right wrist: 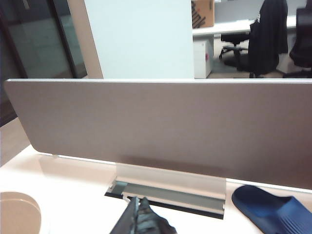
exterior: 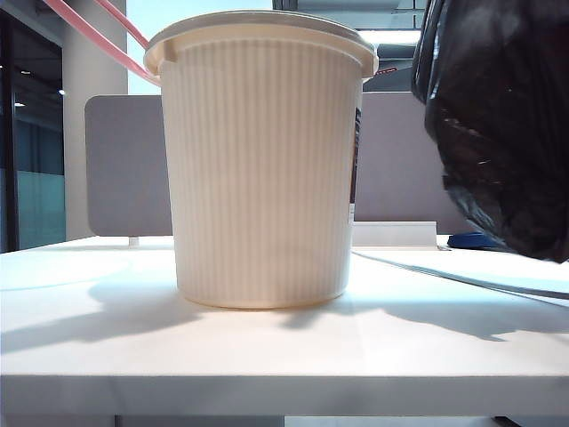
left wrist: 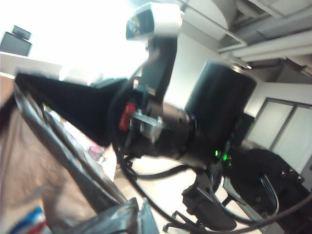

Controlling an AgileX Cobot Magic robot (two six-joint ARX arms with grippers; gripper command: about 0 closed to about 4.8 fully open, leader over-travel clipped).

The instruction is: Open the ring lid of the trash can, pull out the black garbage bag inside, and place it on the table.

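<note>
Standing upright at the centre of the worktop [exterior: 284, 356], the trash can [exterior: 262, 169] has its long axis vertical and its mouth pointing up. Its wall is cream-white with fine vertical ribs, a rolled rim and a narrow dark label strip on its right side. The ring lid [exterior: 98, 34], a thin pale-pink hoop, rises on a slant from behind the can's left rim toward the upper left corner; only part of it is in frame.

The left gripper [left wrist: 27, 85] is in the left wrist view only: its dark jaws are clenched, with crinkled dark film just beside them; what they pinch cannot be told.

To the right of the can, the black garbage bag [exterior: 502, 124] hangs clear of the worktop, long axis roughly vertical, glossy and crinkled, well apart from the can.

The right gripper [right wrist: 139, 219] has its jaws clenched on a twist of black film, facing the grey-brown partition panel [right wrist: 161, 126]. A dark blue slipper [right wrist: 273, 212] lies on the worktop near the panel's base.
</note>
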